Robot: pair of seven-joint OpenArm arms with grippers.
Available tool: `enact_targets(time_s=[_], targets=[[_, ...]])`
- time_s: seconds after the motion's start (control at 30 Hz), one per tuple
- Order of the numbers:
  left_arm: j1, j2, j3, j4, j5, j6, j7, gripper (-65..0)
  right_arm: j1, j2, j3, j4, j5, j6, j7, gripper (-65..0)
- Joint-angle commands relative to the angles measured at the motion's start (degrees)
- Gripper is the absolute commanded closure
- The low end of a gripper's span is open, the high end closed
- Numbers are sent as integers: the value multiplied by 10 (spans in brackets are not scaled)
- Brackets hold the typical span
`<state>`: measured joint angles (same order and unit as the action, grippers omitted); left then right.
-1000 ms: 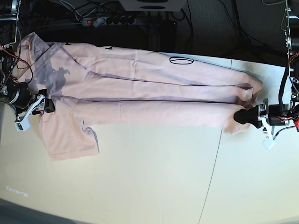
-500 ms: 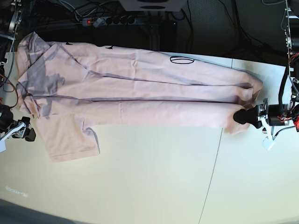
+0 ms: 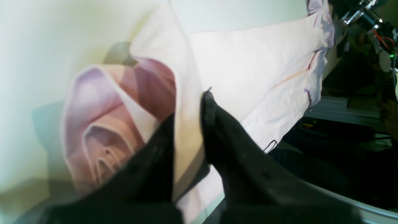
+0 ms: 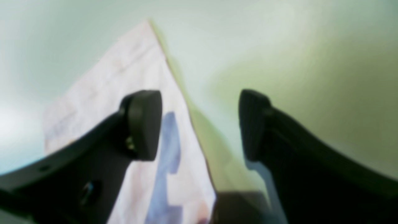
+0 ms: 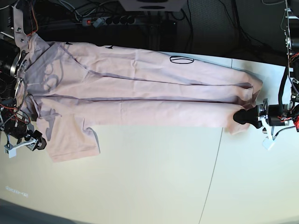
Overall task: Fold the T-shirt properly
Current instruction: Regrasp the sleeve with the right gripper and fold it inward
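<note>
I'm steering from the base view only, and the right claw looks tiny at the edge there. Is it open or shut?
Observer: Open. The right wrist view shows a wide gap between the tips of the right claw.
Operator: Is the T-shirt in that gap?
Observer: Partly: an edge of the T-shirt runs through it, with bare table beside that edge.
Operator: And the left claw?
Observer: The left wrist view shows a fold pinched between the tips of the left claw.

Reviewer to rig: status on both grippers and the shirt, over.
Left gripper shut on the T-shirt. Right gripper open, jaws either side of the shirt's edge. Shirt partly folded, one flap sticking out. Nothing seen blocking.
</note>
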<state>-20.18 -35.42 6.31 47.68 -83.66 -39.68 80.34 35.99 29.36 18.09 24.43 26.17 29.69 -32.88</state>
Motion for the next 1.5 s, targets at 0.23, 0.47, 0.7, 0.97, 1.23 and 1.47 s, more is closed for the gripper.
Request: enact_targets(time_s=[0.23, 0.47, 0.7, 0.97, 1.23, 1.47], targets=[[-16, -13, -3, 8, -13, -3, -3, 0, 7, -64, -14, 0, -36, 42, -23, -395], [-18, -12, -3, 8, -13, -3, -3, 0, 7, -95, -71, 4, -48, 41, -23, -394], [-17, -13, -3, 8, -13, -3, -3, 0, 7, -92, -97, 6, -86, 40, -22, -84], [-21, -12, -3, 8, -13, -3, -3, 0, 6, -92, -97, 32, -127, 42, 1, 0], [-17, -17, -3, 50, -13, -3, -3, 0, -34, -64, -97, 178, 16, 51, -88, 0], [26, -22, -3, 126, -13, -3, -3, 0, -147, -14, -97, 370, 105, 51, -135, 0]])
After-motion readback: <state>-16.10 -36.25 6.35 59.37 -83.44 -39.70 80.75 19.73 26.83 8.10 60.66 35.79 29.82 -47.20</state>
